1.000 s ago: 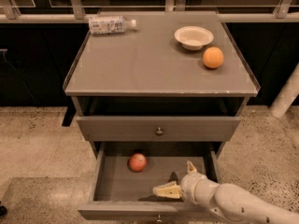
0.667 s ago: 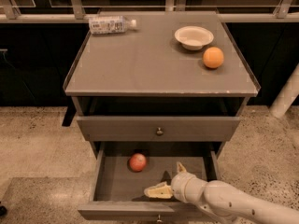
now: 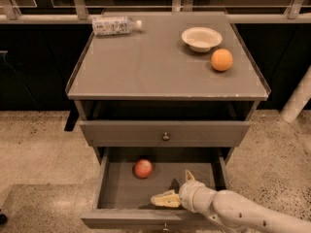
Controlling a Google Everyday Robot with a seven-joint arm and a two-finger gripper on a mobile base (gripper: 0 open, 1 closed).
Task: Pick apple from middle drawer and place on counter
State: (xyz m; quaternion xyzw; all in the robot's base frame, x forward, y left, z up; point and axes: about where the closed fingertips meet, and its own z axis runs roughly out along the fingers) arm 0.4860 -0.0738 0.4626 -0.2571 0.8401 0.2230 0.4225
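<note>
Apple (image 3: 143,168) by middle drawer (image 3: 121,192) back wall; end effector (image 3: 176,188) spread near front edge, floor between them.

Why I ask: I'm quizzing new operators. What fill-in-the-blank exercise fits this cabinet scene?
1. The gripper, its fingers ____, is inside the middle drawer, apart from the apple.
2. On the counter, the orange sits next to a white ____.
3. A clear plastic ____ lies on its side near the counter's far edge.
4. The upper drawer, just above the middle drawer, is ____.

Missing words: open; bowl; bottle; shut.
</note>
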